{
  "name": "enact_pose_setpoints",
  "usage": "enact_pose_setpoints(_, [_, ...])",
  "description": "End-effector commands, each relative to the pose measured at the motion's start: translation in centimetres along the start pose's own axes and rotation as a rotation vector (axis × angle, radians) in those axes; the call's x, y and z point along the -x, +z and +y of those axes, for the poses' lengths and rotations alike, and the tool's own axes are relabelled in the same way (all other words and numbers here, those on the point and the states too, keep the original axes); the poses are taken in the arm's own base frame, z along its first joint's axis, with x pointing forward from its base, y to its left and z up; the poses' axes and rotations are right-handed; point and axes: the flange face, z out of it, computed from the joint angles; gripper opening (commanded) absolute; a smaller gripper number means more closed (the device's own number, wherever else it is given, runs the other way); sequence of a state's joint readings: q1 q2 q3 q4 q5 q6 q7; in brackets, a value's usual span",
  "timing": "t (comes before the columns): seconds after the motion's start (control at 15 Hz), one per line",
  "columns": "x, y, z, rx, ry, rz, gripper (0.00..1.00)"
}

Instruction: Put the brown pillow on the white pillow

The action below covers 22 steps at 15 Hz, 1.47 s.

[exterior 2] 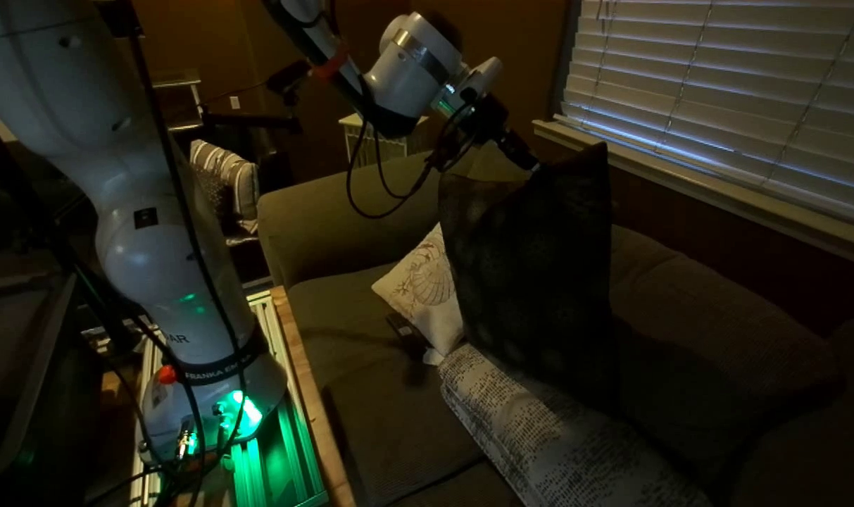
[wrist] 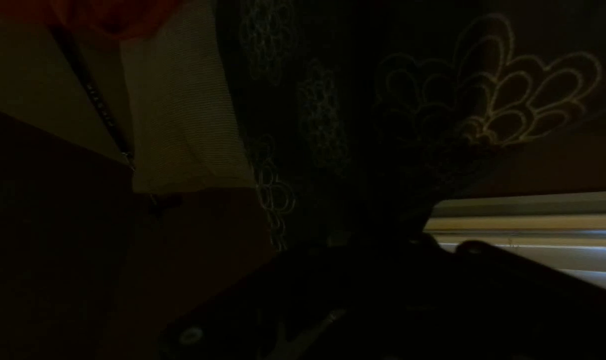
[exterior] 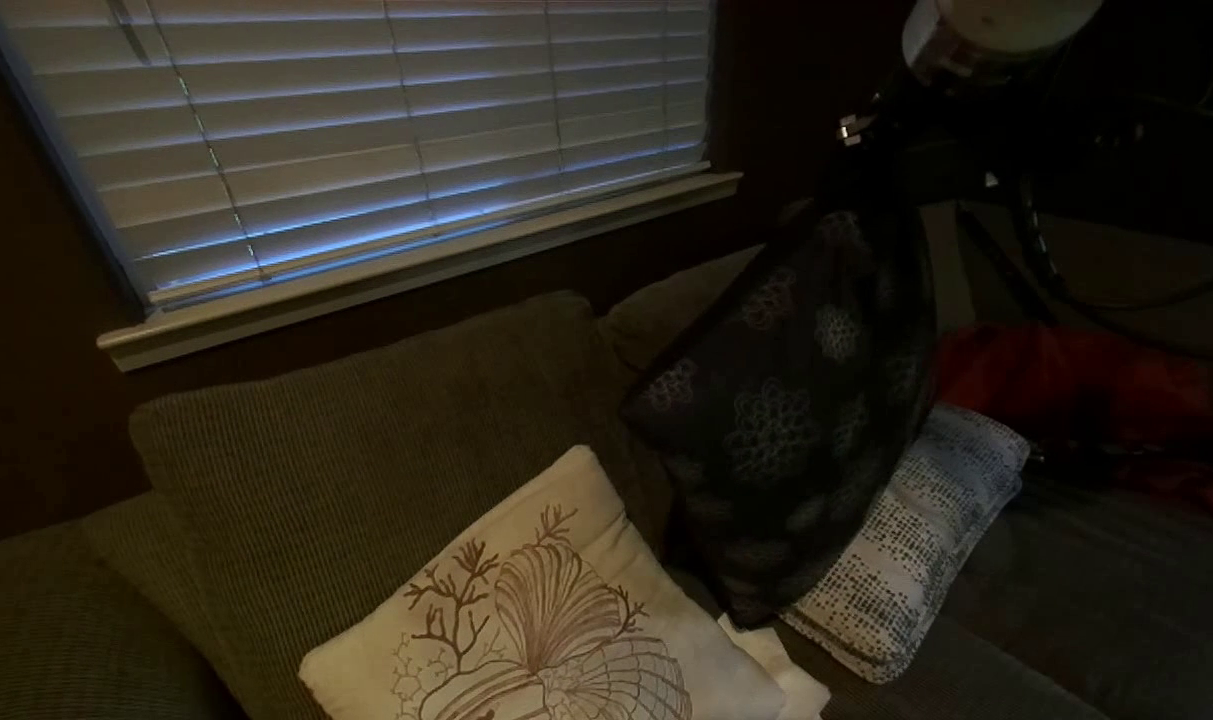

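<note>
The large square dark brown fabric pillow with pale flower outlines [exterior 2: 532, 282] hangs right of centre in an exterior view, its upper right corner overlapping the pale window sill [exterior 2: 708, 191] in the picture. In an exterior view its left corner overlaps the right edge of the olive ribbed back cushion [exterior: 386, 430], and its lower corner points down between the square cream pillow with brown shell embroidery [exterior: 556, 610] at bottom centre and the rectangular grey-white pillow with dark speckled stripes [exterior: 916, 540] at lower right, hiding part of the latter's left side; whether they touch cannot be told. Red fabric [exterior: 1086, 380] lies just beyond, at the right. In an exterior view the olive seat [exterior 2: 370, 408] runs from the speckled pillow left to the wooden edge of the robot's stand [exterior 2: 315, 408], bearing a dark oblong object [exterior 2: 405, 334]. The white robot arm [exterior 2: 166, 246] rises at the left; its wrist, upper centre, slants down to the right, a black cable [exterior 2: 374, 216] looping below. The black two-finger gripper [exterior 2: 534, 167], tilted likewise, pinches the brown pillow's upper edge; in the dark wrist view fabric gathers at it, bottom centre.
</note>
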State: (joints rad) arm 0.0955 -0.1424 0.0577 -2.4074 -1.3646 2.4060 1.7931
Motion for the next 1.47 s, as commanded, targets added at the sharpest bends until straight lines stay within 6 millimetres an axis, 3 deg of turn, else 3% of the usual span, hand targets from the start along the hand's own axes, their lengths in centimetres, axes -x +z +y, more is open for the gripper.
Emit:
enact_pose_setpoints(0.0, [0.1,0.0,-0.1,0.000,-0.003,-0.003,0.05])
enact_pose_setpoints(0.2, [0.1,0.0,0.0,0.011,0.002,0.006,0.01])
enact_pose_setpoints(0.73, [-2.9,3.1,4.5,0.033,0.054,0.100,0.01])
enact_pose_setpoints(1.4, [-4.7,6.3,6.8,0.019,0.231,0.278,0.01])
